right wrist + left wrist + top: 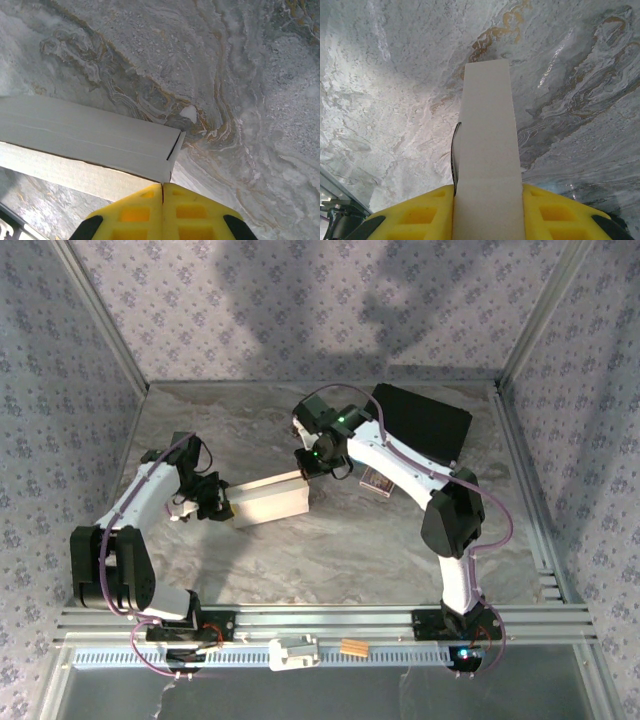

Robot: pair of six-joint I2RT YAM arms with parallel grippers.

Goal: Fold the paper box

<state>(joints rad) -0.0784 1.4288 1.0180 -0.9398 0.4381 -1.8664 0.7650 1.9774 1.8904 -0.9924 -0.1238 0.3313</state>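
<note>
Paper box (270, 502), one, tight in left jaws; right jaws together at its corner.

Top view looks down from behind on the worktop (330, 560); both wrist views, close, share the paper box (487, 150).

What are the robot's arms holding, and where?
The left gripper clamps the paper box by its short end. The right gripper is shut at its corner; grip unclear.

Paper box (268, 500): plain white cardboard, folded into long closed block, held up above table (330, 560), centre-left; end flap slightly ajar.
</note>
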